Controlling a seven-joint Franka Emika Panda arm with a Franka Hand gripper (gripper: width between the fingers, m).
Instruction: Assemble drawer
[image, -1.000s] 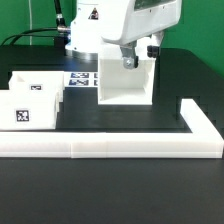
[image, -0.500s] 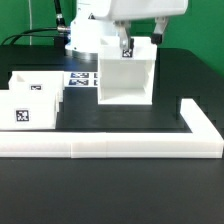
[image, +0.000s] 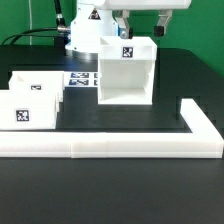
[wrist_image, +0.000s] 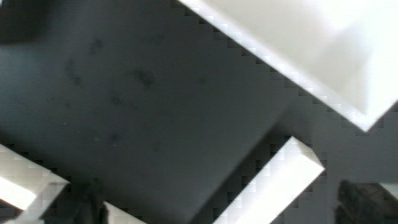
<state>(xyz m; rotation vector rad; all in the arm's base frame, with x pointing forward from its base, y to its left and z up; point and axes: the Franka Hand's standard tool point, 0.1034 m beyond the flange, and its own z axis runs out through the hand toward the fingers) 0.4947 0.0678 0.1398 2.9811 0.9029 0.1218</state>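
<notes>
The large white cubic housing (image: 125, 72) stands upright on the black table, with a square tag on its upper front. Two small white open-top trays (image: 28, 102) with tags sit close together at the exterior view's left. My gripper (image: 144, 27) hangs just above the housing's top, open and holding nothing, with one finger (image: 124, 27) over its middle and the other just past its right side in the exterior view. In the wrist view the dark fingertips (wrist_image: 365, 200) frame the end of the white border rail against the dark table.
The long low white border rail (image: 110, 148) runs along the front and turns back at the exterior view's right. The marker board (image: 80, 77) lies flat behind the trays. The robot base (image: 88, 35) stands behind the housing.
My gripper has risen from in front of the housing's upper front to just above it. The housing stays standing in place.
</notes>
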